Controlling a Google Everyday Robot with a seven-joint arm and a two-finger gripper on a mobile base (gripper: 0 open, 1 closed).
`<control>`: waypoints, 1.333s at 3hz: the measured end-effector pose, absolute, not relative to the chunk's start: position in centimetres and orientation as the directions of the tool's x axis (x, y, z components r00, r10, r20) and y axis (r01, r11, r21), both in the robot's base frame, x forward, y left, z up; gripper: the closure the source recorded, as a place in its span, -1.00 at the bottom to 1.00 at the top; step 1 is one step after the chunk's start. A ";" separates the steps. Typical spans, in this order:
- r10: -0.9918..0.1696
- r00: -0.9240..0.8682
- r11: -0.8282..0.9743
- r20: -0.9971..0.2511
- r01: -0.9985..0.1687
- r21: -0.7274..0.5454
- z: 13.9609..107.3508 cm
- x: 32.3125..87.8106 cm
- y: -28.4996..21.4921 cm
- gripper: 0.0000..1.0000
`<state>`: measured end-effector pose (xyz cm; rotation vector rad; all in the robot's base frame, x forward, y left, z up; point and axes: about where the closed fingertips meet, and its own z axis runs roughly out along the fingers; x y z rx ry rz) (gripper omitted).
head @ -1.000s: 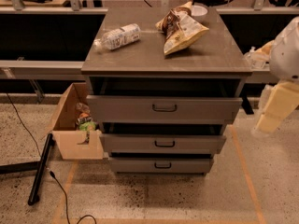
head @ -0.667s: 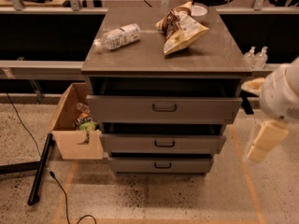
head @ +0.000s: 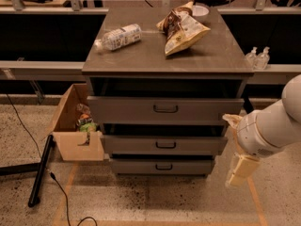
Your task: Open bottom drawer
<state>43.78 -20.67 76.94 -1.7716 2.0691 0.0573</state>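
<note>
Grey metal cabinet (head: 141, 62) with three drawers, seen from above and in front; all positions are given relative to it. Far to its left, a black bar (head: 40, 171) lies on the speckled floor with a thin cable (head: 61, 192) beside it. Just left of the cabinet, close to its side, stands an open cardboard box (head: 75, 142) holding a few small items. On the cabinet's top, left part, a clear plastic bottle (head: 118, 36) lies on its side; on the right part lies a crumpled snack bag (head: 183, 28), with a white dish (head: 201, 10) at the rear edge behind it. On the cabinet's front, the top drawer (head: 127, 109) has the tallest panel; the middle drawer (head: 131, 145) sits below it; the bottom drawer (head: 136, 166) is lowest, at the cabinet's foot, with a small dark pull handle (head: 163, 166) at its centre and a thin dark strip of its interior showing. On a ledge behind and right of the cabinet stand two small pump bottles (head: 257, 58). To the cabinet's right, the white robot arm (head: 275, 124) enters from the right edge and bends downward near the front right corner. Its cream gripper (head: 236, 175) hangs pointing at the floor, level with the bottom drawer, beside the corner and touching nothing; it is fully open.
</note>
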 end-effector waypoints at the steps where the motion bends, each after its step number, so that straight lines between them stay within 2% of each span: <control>1: -0.937 -0.101 0.187 -0.333 -0.954 -0.236 77.0 43.8 -20.6 -1.00; 2: -0.954 -0.075 0.159 -0.291 -0.947 -0.279 75.1 44.2 -20.8 -1.00; 3: -0.983 0.004 0.057 -0.184 -0.944 -0.325 67.7 45.3 -22.4 -1.00; 4: -0.983 0.059 0.012 -0.174 -0.925 -0.381 57.7 50.2 -25.0 -1.00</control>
